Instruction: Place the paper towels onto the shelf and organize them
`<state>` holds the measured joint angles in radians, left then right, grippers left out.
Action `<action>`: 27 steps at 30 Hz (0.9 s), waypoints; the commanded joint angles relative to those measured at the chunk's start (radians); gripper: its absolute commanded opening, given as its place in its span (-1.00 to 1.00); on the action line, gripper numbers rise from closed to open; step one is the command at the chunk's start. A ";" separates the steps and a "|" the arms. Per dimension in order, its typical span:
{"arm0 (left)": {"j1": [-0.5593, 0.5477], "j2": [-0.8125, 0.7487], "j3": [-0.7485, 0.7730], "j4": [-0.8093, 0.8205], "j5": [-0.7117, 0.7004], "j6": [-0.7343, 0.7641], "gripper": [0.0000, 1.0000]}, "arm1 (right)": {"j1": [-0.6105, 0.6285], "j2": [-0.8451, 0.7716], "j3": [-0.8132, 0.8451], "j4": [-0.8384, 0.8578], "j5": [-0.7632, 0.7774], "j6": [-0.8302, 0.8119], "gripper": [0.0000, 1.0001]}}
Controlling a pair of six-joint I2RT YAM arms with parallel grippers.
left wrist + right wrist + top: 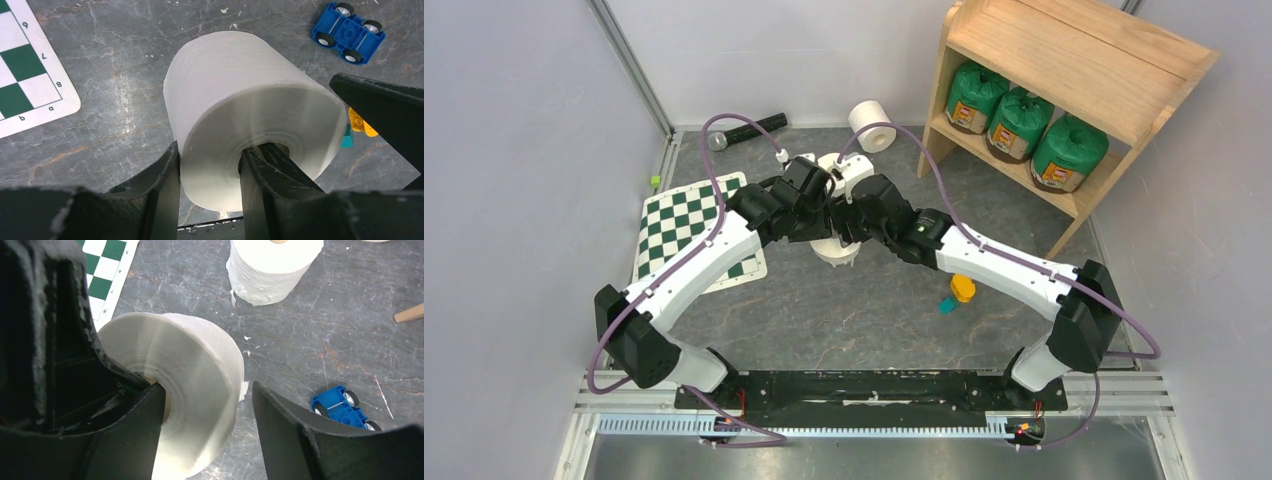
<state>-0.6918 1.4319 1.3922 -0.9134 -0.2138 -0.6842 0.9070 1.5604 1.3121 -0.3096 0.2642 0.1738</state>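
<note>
L gripper (210,156) pinches white roll (250,95) wall via core. R gripper (207,390) spread astride same wall. 3 green rolls (1019,125) on shelf (1074,50) lower tier.

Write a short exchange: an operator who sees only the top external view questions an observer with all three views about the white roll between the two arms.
Operator: From above I cannot see the grip on the white roll. Does the left end effector have it?
Observer: Yes. One finger is inside the hollow core and the other is outside, pinching the roll's wall.
Operator: And the right end effector?
Observer: It is open. One finger is at the mouth of the core, and the other stands clear of the roll's side.
</note>
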 commanded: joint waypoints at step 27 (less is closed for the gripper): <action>-0.019 -0.444 -0.240 0.422 -0.277 0.253 0.99 | -0.118 -0.045 0.400 -0.272 0.001 -0.163 -1.00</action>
<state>-0.7113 1.0489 1.2160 -0.6174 -0.4160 -0.5541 0.8532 1.5784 1.5764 -0.5797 0.3180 0.0574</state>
